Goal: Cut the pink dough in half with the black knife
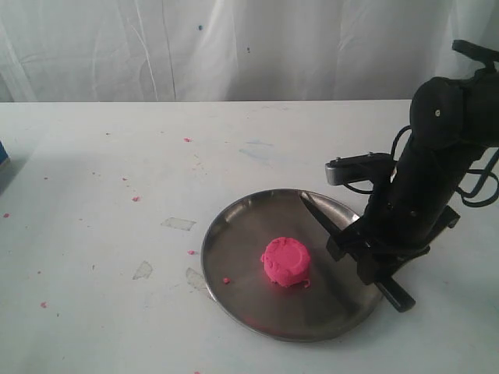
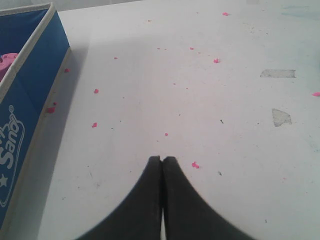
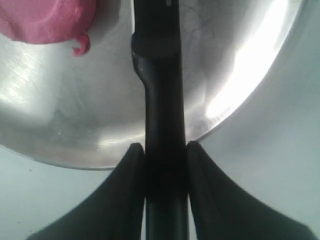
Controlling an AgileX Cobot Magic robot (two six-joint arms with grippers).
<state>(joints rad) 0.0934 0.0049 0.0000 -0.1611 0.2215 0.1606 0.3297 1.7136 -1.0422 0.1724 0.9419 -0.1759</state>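
Nearest, a steel plate (image 1: 234,304) sits on the white surface (image 1: 93,312), toward the front of the exterior view. On it the pink dough (image 1: 285,261) rests roughly mid-plate as one round puck. It is whole with no cut line visible, so the cutting itself looks unstarted. The plate is presumably there to give the blade a hard, clean base.

Just right of the dough, the right end effector (image 1: 366,253) is clamped on the black knife (image 1: 318,212), a finger pressed to each side of the handle. The right wrist view shows this plainly. The knife lies low and slanted, its handle end out past the plate rim and its blade pointing inward over the steel toward the plate's far side. The blade is beside the dough, not over it and not touching it. The grip sits back on the handle, which I judge keeps the fingers clear of the dough and leaves the whole blade free. The next move would need the blade lifted, brought across the puck's middle, then pressed straight down.

Further out, pink crumbs (image 1: 136,198) are scattered about, with a few tape scraps (image 1: 178,224). Off to the left, the left end effector (image 2: 162,160) hovers over bare surface with its fingers together, holding nothing. It is near a blue box (image 2: 30,100), out of the way. A white curtain (image 1: 234,47) closes the back.
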